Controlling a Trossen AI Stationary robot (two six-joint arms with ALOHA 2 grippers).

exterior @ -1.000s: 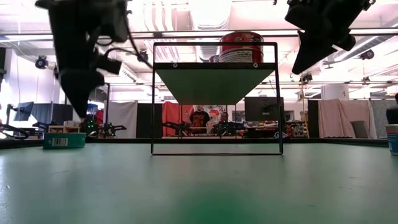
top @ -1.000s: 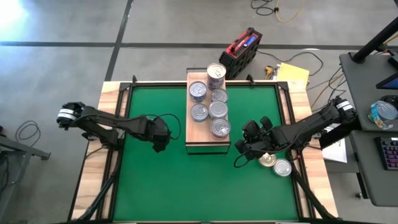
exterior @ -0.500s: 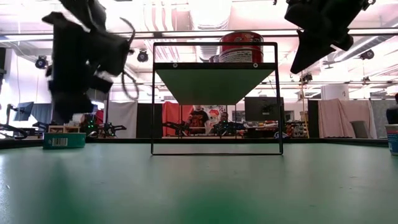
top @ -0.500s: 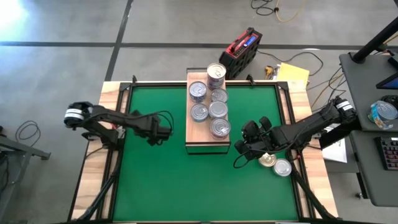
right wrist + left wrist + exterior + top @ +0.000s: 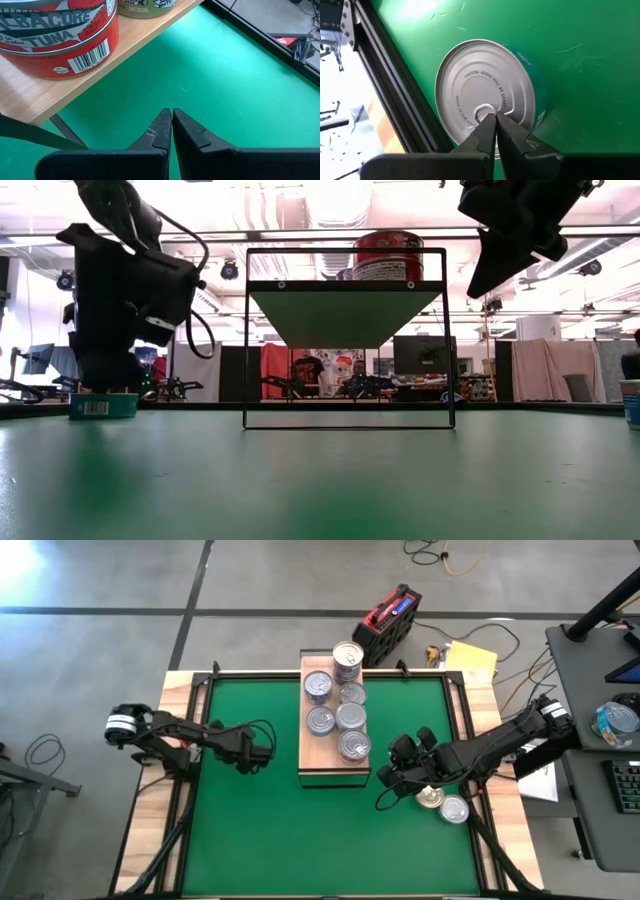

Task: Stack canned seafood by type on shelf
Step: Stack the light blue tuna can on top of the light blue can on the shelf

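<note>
We are holding our left pincer (image 5: pixel 494 117), fingers together, over a silver-lidded can (image 5: pixel 485 97) lying near the green mat's (image 5: pixel 260 830) edge, while our right pincer (image 5: pixel 171 114), also pressed together, is hovering beside the shelf (image 5: pixel 334 771), which is carrying most of the other cans (image 5: pixel 339 718)
</note>
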